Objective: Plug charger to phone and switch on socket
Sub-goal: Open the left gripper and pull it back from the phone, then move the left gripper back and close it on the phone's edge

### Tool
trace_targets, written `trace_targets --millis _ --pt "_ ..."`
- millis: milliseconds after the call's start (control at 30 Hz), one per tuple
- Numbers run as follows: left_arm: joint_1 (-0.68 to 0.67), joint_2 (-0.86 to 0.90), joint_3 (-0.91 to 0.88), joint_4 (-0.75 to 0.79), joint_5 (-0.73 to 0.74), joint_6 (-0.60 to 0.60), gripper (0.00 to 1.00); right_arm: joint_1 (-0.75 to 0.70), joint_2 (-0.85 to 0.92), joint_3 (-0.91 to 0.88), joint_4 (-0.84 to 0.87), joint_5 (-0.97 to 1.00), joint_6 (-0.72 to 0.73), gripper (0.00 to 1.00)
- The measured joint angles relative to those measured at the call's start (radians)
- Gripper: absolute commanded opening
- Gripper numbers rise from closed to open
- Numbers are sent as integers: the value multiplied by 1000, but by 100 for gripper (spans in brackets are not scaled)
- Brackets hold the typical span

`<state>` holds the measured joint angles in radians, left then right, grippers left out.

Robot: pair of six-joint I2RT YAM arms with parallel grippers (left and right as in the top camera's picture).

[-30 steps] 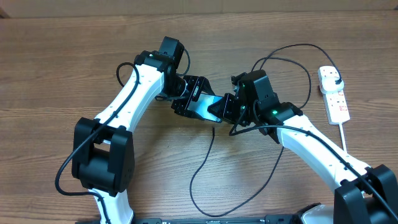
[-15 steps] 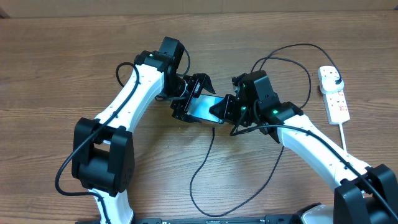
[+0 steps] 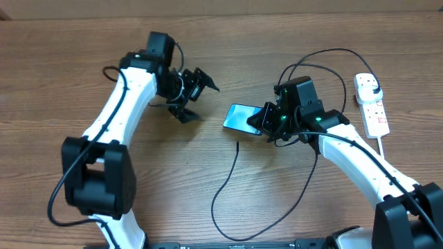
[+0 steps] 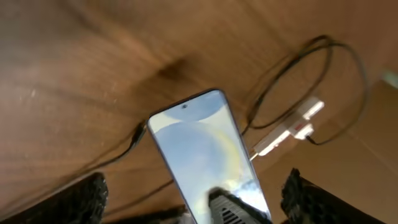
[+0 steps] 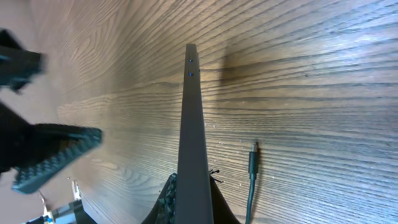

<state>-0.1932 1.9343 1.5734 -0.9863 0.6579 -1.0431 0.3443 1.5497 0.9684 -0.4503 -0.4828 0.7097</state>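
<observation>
Nearest me on the table (image 3: 41,159), the charger (image 3: 220,200) lies in a loose black loop on the wood between the two arm bases. Following one strand away from me, I reach its connector tip (image 5: 252,155). It lies flat on the wood just beside the phone (image 3: 241,116) and is not plugged into it.

The phone is near the middle of the table, its light-blue screen lit and facing up. The right gripper (image 3: 266,123) is pinched onto the end nearest that arm. From the right wrist I see the phone edge-on, rising straight out from between the fingers. From the left wrist, a dark fingertip (image 4: 229,210) lies over the lower end of the screen. The phone looks lifted a little off the wood, though I cannot be sure from these angles.

Farther off to the left, the left gripper (image 3: 201,98) hangs with its fingers spread wide, holding nothing, well apart from the phone.

The charger's other strand curves in a wide arc behind the right arm to the far right. There its white plug (image 3: 374,87) sits in the end outlet of the socket (image 3: 376,117). The socket's thick white cord (image 3: 381,146) runs back toward me. The switches are too small for me to read.
</observation>
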Motion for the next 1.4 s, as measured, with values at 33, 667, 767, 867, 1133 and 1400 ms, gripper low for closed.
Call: trace_targets --millis 33,667,767,867,1133,1400 --pt "5 -19 0 22 -8 24 97 -5 0 0 1 -1 6 4" --pt "63 -110 -189 502 248 88 98 -227 0 0 27 -186 87 4" --pt "62 -110 -297 591 267 0 97 -225 0 0 50 -208 138 4" --pt "50 -110 -358 662 264 -85 97 -226 0 0 69 -217 217 4" --pt "-17 -110 -378 696 186 -294 100 -226 0 0 76 -220 481 4" --pt "-72 -110 -378 696 99 -413 100 -219 0 0 70 -225 657 4"
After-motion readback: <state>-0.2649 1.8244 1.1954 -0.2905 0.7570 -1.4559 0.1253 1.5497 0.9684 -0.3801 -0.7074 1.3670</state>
